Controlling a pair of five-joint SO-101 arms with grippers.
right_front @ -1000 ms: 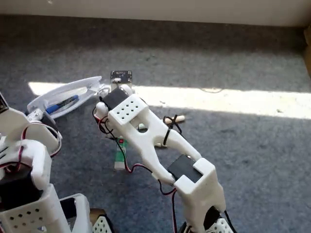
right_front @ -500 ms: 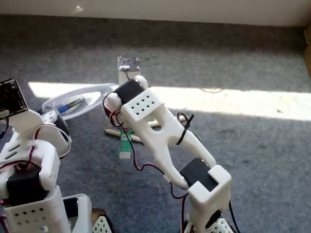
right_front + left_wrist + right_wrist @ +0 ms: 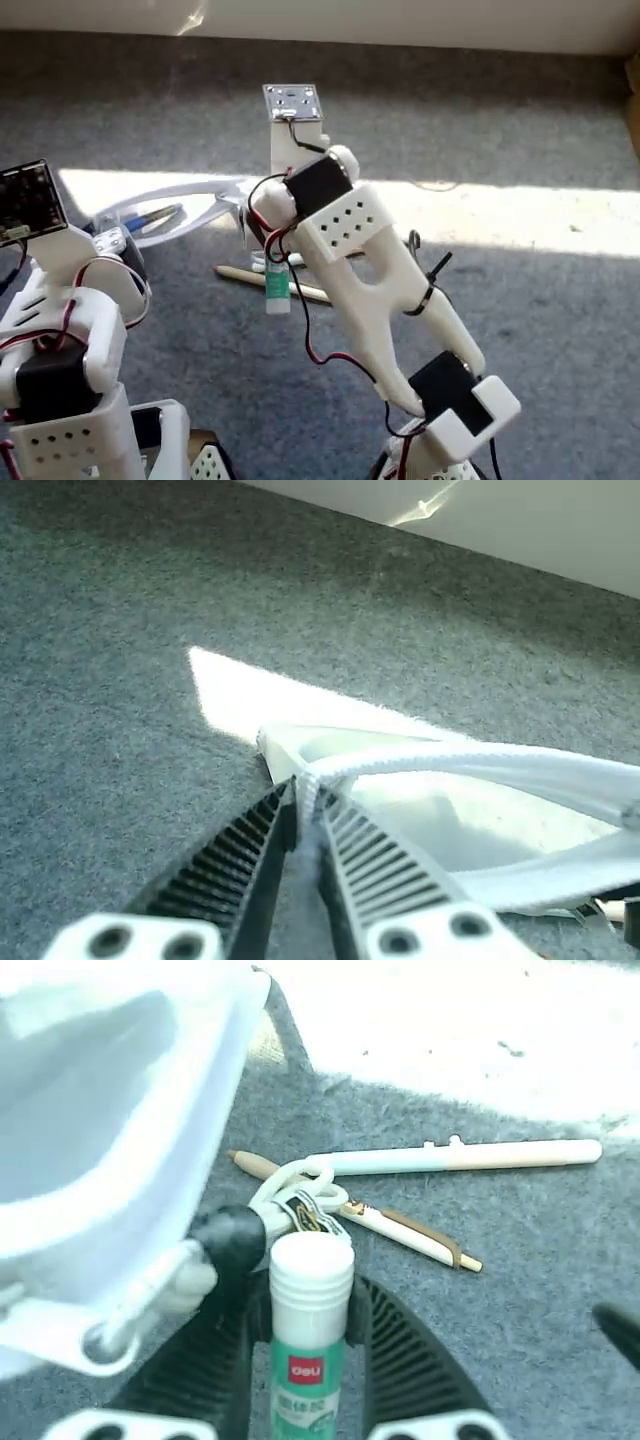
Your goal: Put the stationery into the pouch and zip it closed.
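Right gripper (image 3: pixel 308 1305) clutches a glue stick (image 3: pixel 311 1260) above two pens (image 3: pixel 455 1156), near the pouch (image 3: pixel 110 1130) pinched by the left gripper (image 3: pixel 308 805).

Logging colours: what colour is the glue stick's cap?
White; the glue stick shows best in the right wrist view.

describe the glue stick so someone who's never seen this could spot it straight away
On the grey carpet, find the clear pouch. Beside it, the right gripper clamps the glue stick between its fingers. It is short and stubby with a white cap and green label, unlike the two thin pens lying on the carpet.
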